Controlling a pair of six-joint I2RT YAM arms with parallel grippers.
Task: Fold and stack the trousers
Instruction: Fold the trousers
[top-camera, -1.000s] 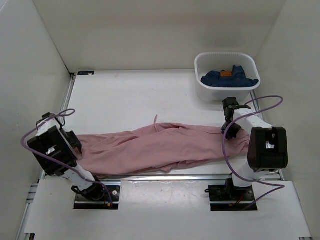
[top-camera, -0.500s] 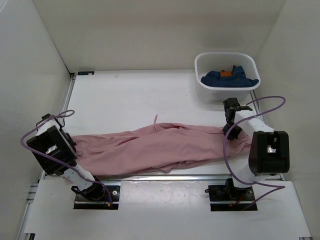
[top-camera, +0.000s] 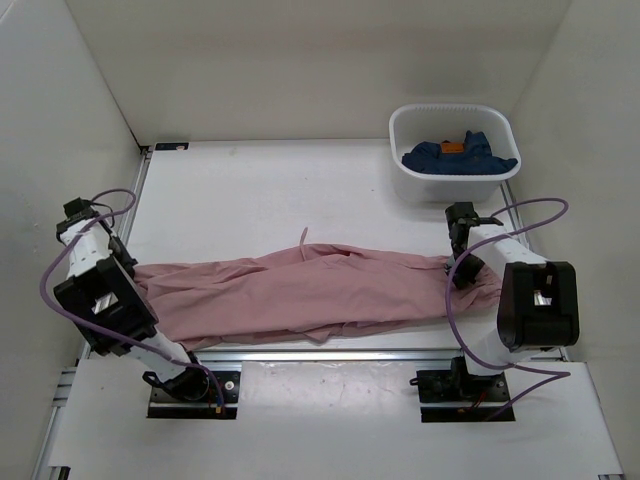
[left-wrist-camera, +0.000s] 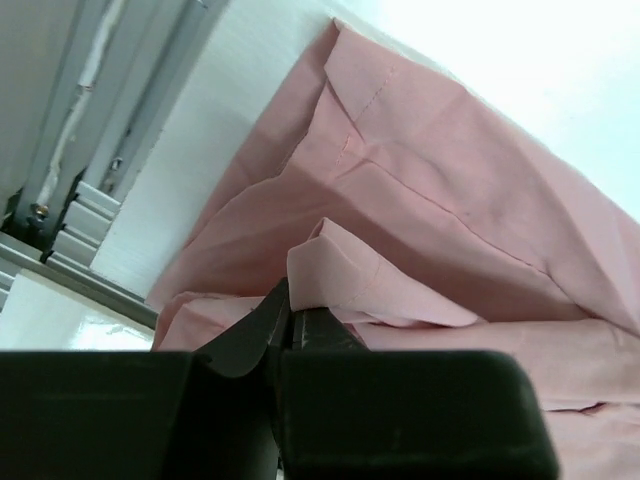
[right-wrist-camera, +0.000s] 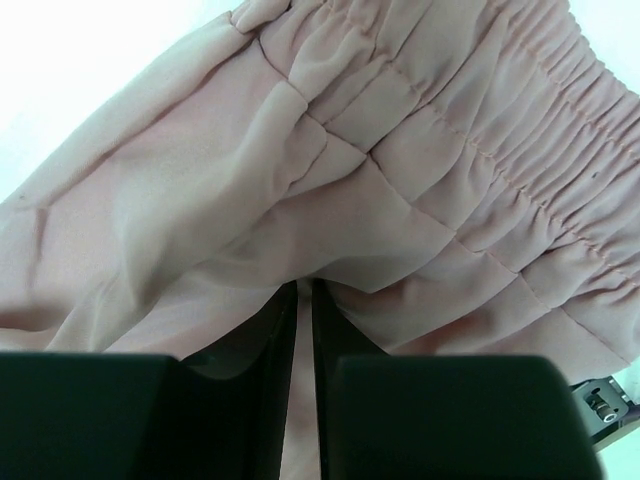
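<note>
The dusty-pink trousers (top-camera: 320, 290) lie stretched left to right across the near half of the table, with a drawstring end (top-camera: 303, 240) sticking out toward the back. My left gripper (top-camera: 133, 276) is at the leg end on the left. In the left wrist view it (left-wrist-camera: 290, 308) is shut on a folded bit of hem (left-wrist-camera: 340, 265). My right gripper (top-camera: 453, 272) is at the waist end. In the right wrist view it (right-wrist-camera: 303, 292) is shut on fabric just below the gathered elastic waistband (right-wrist-camera: 520, 150).
A white tub (top-camera: 452, 112) at the back right holds a dark blue garment (top-camera: 460, 158) with an orange tag. A metal rail (top-camera: 330, 352) runs along the table's near edge. White walls close in on the left, back and right.
My left gripper has shut on the leg end and drawn it to the left, so the trousers lie longer and straighter. The right gripper has kept its grip, shifting slightly.
</note>
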